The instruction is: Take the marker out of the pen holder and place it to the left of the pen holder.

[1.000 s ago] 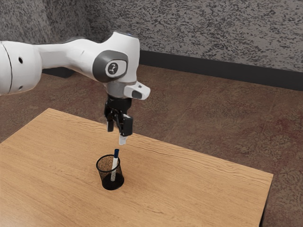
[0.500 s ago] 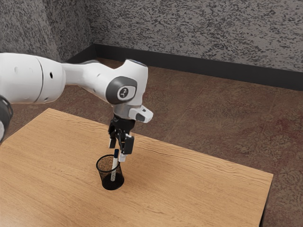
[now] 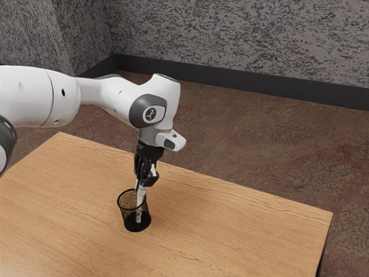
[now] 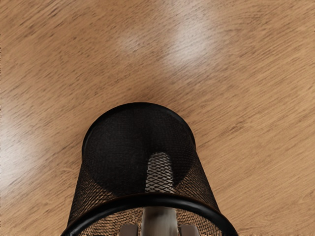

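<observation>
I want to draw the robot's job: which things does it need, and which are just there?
For the job:
- the marker, leaning in the holder
- the black mesh pen holder
- the gripper, shut on the marker

Just there:
- the wooden table, under the holder
- the brown floor
- the speckled gray wall

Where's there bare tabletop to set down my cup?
The widest bare patch of the table runs from the pen holder to the table's edge at the exterior view's right. Another lies on the holder's other side, up to the far-left corner. It's crowded at the holder, with the marker inside and the gripper above.
</observation>
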### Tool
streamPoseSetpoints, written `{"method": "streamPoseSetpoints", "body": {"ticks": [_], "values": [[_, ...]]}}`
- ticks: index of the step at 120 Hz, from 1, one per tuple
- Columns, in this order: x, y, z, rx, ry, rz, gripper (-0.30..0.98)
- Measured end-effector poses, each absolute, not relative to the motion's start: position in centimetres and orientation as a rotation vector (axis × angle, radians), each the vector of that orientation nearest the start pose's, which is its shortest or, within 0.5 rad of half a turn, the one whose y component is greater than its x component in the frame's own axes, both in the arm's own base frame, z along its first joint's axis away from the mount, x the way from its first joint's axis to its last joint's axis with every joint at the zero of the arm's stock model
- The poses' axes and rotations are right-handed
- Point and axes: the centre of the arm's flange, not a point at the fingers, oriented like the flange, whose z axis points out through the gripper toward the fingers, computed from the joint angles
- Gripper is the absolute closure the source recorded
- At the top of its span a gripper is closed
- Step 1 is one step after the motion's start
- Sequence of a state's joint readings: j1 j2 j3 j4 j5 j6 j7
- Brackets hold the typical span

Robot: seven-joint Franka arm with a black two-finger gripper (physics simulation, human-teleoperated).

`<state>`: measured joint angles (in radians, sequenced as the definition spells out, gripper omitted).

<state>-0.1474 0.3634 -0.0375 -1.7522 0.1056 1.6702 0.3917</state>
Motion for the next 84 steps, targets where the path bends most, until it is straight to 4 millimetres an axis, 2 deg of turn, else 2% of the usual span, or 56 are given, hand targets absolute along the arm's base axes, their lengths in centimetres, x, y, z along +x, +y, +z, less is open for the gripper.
{"method": "streamPoseSetpoints", "body": {"ticks": [11, 17, 29, 34, 39, 51, 59, 73, 84], "values": [[58.4, -8.8, 35.9, -2.892, 0.892, 0.663, 0.73], [58.1, -8.2, 38.2, -2.898, 0.878, 0.631, 0.75], [56.5, -6.9, 44.2, -2.909, 0.848, 0.565, 0.76], [55.9, -5.7, 46.2, -2.917, 0.816, 0.562, 0.76], [55.4, -4.0, 47.3, -2.926, 0.767, 0.585, 0.76], [54.4, 0.8, 47.8, -2.940, 0.635, 0.694, 0.77], [53.7, 3.1, 47.6, -2.940, 0.574, 0.767, 0.76], [53.1, 4.1, 47.1, -2.913, 0.547, 0.859, 0.75], [52.9, 4.9, 45.7, -2.888, 0.526, 0.942, 0.74]]}}
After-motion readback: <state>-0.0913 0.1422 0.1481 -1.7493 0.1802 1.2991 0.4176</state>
